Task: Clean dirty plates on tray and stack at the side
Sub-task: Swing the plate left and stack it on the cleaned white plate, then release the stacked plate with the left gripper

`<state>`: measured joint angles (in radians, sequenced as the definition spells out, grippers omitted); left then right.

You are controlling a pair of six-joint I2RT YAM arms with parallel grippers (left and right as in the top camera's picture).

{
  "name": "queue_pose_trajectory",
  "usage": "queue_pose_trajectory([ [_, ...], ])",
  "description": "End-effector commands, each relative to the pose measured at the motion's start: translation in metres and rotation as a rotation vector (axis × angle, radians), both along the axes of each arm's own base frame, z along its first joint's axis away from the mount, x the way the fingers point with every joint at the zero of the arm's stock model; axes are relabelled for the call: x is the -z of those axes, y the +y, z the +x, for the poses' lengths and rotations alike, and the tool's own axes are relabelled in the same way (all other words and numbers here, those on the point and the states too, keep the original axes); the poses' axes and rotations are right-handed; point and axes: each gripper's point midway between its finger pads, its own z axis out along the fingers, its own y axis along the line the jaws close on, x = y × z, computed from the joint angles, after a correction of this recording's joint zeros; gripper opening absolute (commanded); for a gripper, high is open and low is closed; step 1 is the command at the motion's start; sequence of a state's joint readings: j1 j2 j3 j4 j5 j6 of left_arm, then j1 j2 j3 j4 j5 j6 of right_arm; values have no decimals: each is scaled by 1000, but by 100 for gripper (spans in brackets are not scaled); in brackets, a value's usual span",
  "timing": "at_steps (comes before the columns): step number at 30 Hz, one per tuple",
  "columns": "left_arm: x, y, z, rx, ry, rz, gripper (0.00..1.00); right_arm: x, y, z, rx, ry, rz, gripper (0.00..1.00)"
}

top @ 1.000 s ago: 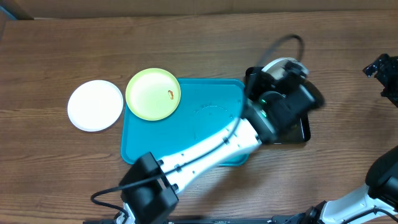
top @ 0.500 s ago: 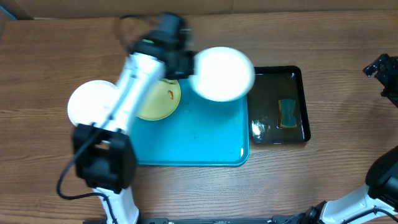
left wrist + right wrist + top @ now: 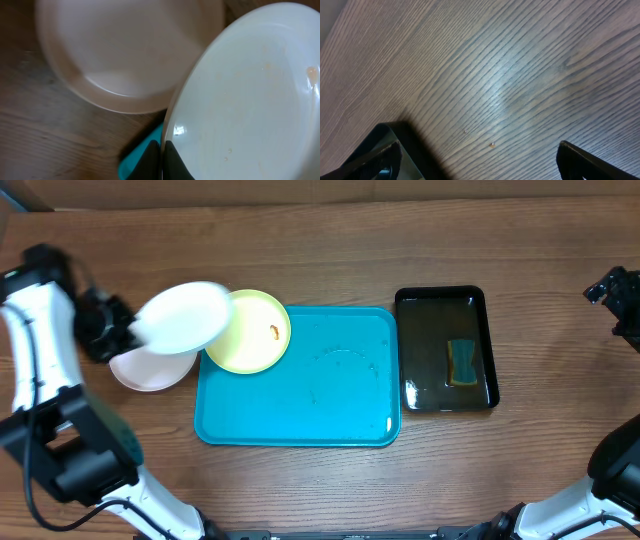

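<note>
Plates, three in all.
1. Held white plate [image 3: 182, 315]: tilted, rim clamped between the fingers of my left gripper [image 3: 163, 159], hanging over item 2; faint orange specks on its face.
2. Second white plate [image 3: 143, 372]: flat on the table [image 3: 330, 240], just left of the tray [image 3: 300, 400].
3. Yellow-green plate [image 3: 245, 335]: brown smear; overlaps the tray's upper-left corner in the overhead view.

Black basin [image 3: 447, 293]: right of the tray, with a sponge [image 3: 462, 363] inside.

My right gripper [image 3: 477, 162]: fingers wide apart, above bare wood.

No readable text or labels anywhere.
</note>
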<state>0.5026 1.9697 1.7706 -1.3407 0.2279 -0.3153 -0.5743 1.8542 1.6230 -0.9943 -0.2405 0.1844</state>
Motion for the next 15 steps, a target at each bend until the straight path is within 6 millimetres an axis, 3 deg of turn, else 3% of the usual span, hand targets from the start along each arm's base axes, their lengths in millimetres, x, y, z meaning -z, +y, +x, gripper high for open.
queue_pose_trajectory([
  [1, 10, 48, -33, -133, 108, 124, 4, -11, 0, 4, 1, -31, -8, 100],
  [6, 32, 71, -53, -240, 131, 116, 4, -11, 0, 4, 1, -31, -8, 100],
  [15, 43, 69, -38, -227, 73, 120, 5, -11, 0, 4, 1, -31, -8, 100],
])
